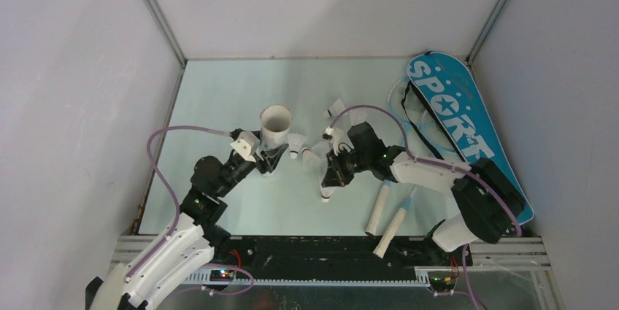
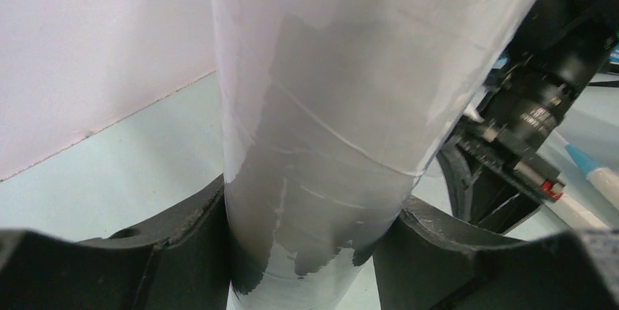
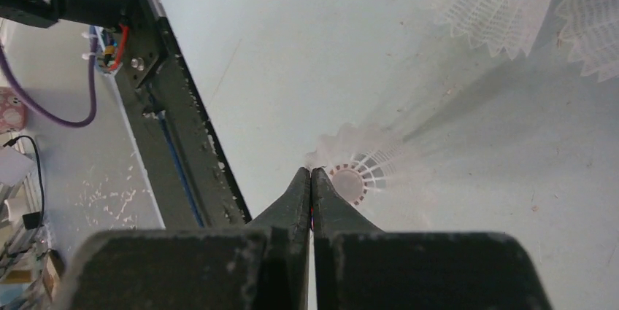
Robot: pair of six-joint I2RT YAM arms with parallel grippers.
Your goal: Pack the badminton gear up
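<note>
**Operator A:** Report the left arm.

**Operator B:** On the left wrist view I read the left gripper [image 2: 314,252] clamped on the long white tube [image 2: 321,106], with one finger [image 2: 175,244] on each side of its wall. Only the top view gives me the tube's posture: it stands upright with its open mouth up, left of centre on the table [image 1: 219,106].

**Operator A:** And the right arm?

**Operator B:** On the right wrist view the right gripper [image 3: 312,175] has its fingers pressed together with no gap. A shuttlecock [image 3: 361,175] lies against the tips on one side. I cannot tell whether its skirt edge is pinched. The top view shows it only as a white shape at the gripper's tip, near the middle of the table.

**Operator A:** Where is the remaining gear?

**Operator B:** I see it whole from the top view only.
- The loose shuttlecocks [image 1: 295,146] lie between the tube and the right arm.
- The blue "SPORT" bag [image 1: 467,128] lies at the far right.
- The rackets [image 1: 379,208] lie beside it, heads partly under its left edge and cream handles toward the near edge.
</note>
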